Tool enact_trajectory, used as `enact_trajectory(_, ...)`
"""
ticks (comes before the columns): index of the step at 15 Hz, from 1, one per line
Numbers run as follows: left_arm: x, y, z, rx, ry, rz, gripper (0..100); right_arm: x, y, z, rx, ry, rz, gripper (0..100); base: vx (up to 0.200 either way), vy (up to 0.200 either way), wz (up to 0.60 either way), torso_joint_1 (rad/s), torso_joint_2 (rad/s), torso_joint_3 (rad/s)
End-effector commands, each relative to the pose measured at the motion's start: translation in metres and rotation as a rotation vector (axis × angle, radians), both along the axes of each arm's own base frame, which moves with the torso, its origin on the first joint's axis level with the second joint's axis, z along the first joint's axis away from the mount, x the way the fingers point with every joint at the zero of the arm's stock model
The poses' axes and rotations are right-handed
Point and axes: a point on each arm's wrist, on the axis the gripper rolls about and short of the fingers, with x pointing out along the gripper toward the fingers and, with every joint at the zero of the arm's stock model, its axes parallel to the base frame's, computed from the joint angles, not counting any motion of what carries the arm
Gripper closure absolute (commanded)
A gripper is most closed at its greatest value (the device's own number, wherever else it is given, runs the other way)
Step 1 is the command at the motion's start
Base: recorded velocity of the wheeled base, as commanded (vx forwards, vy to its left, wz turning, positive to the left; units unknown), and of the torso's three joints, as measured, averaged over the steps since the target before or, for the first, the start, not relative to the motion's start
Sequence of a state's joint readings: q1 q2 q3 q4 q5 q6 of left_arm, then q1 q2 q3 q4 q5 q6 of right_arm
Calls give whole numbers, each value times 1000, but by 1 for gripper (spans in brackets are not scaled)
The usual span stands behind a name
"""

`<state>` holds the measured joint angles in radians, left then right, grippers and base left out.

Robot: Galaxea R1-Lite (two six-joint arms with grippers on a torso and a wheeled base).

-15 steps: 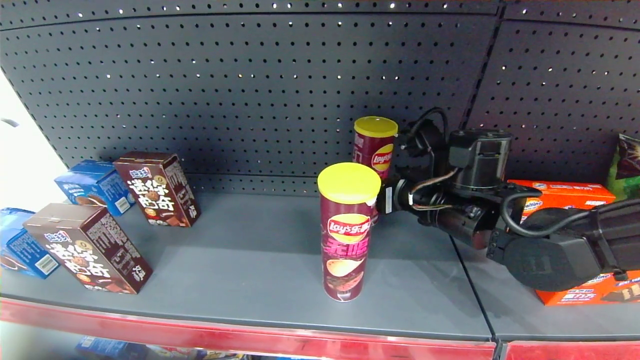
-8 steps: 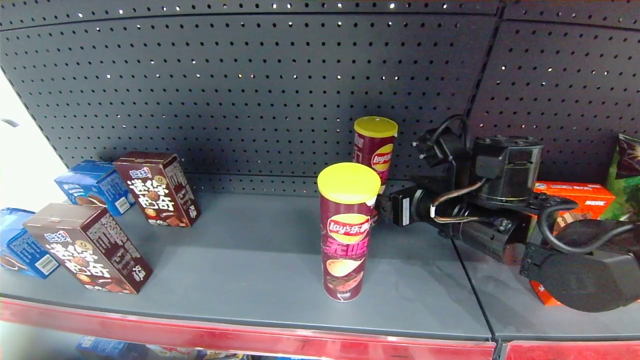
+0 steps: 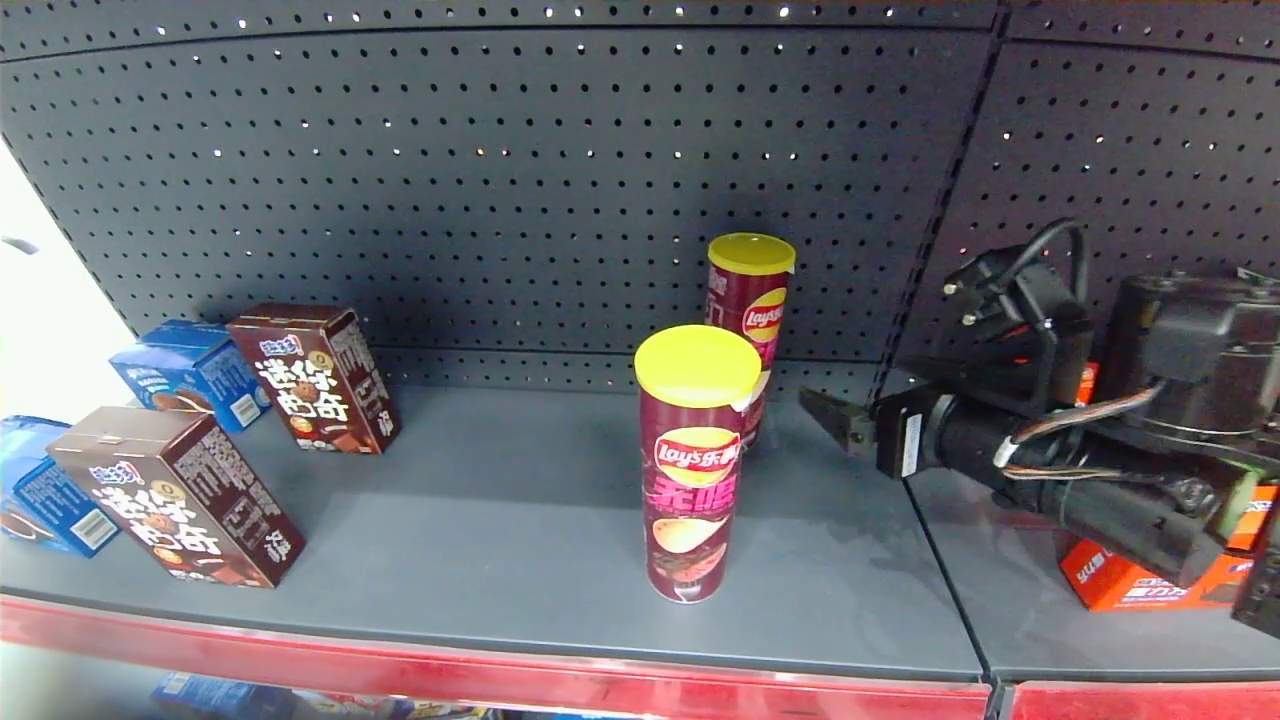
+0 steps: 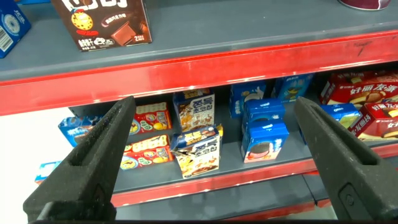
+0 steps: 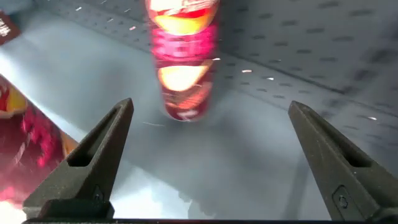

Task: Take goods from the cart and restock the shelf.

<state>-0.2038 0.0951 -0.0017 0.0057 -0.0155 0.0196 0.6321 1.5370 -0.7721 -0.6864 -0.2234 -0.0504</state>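
Starting with the head view, we see the right gripper (image 3: 835, 425) just beside the rear can (image 3: 752, 300), apart from it and holding nothing. How wide its jaws stand is hard to read from this angle. The rear can stands upright at the back of the shelf (image 3: 480, 540), and the front can (image 3: 697, 470) stands upright just ahead of it, nearer the shelf's front. Both look placed. The risk we flag is that these cans are tall and narrow, so a sideways swing of the arm could clip the rear can, tip it into the front one, and send that off the front. The orange box (image 3: 1130, 585) lies under the arm and could get dragged. In the left wrist view, the left gripper (image 4: 214, 102) has its jaws spread wide and empty. It hangs below the red shelf edge (image 4: 249, 59), facing the packets on the lower shelf (image 4: 199, 134). Lifting it straight up could knock that lip. In the right wrist view, the jaws are wide apart with nothing between them, and the can ahead is blurred (image 5: 183, 62), so we cannot judge the clearance.
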Motion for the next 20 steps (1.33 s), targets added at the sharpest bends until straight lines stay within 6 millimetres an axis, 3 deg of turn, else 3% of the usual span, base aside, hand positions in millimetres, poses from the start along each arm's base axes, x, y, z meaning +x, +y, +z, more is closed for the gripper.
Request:
enact_trajectory(1,0,0,0,0,0,0,0,-18,-29,22,12,-92,-64,0,0,0,0,0,0,0)
enact_trajectory(2,0,0,0,1,2,0,0,-36,-44,40,26,-126,-71,0,0,0,0,0,0,0)
enact_trajectory(5,0,0,0,1,2,0,0,-92,-82,62,38,-141,-100,0,0,0,0,0,0,0)
enact_trajectory(8,0,0,0,1,2,0,0,-131,-125,48,47,-189,-268,0,0,0,0,0,0,0)
enact_trajectory(10,0,0,0,1,2,0,0,-165,-144,14,55,-204,-332,0,0,0,0,0,0,0)
enact_trajectory(11,0,0,0,1,2,0,0,-185,-151,-23,49,-182,-343,0,0,0,0,0,0,0)
enact_trajectory(13,0,0,0,1,2,0,0,-210,-157,-73,51,-145,-432,0,0,0,0,0,0,0)
enact_trajectory(16,0,0,0,1,2,0,0,-219,-158,-104,66,-54,-449,0,0,0,0,0,0,0)
enact_trajectory(17,0,0,0,1,2,0,0,-221,-158,-124,59,-41,-498,0,0,0,0,0,0,0)
enact_trajectory(20,0,0,0,1,2,0,0,-229,-157,-136,50,-15,-460,0,0,0,0,0,0,0)
